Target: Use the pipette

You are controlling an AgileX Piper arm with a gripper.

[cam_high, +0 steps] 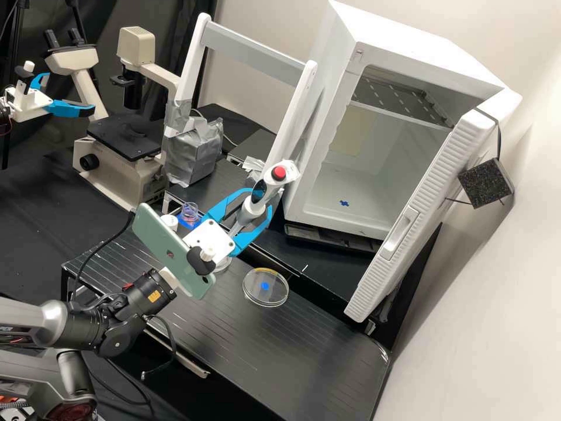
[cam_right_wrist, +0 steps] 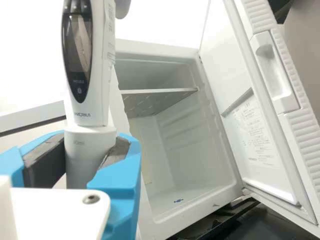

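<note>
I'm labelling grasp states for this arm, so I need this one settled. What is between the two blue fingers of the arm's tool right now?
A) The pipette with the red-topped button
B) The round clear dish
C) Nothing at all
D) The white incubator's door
A: the tool has its blue fingers on either side of the pipette's white shaft, just below its dark display.

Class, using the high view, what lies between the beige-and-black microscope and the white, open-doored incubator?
In the high view, a boxy bundle wrapped in silver tape stands between microscope and incubator; a white frame rises there too.
</note>
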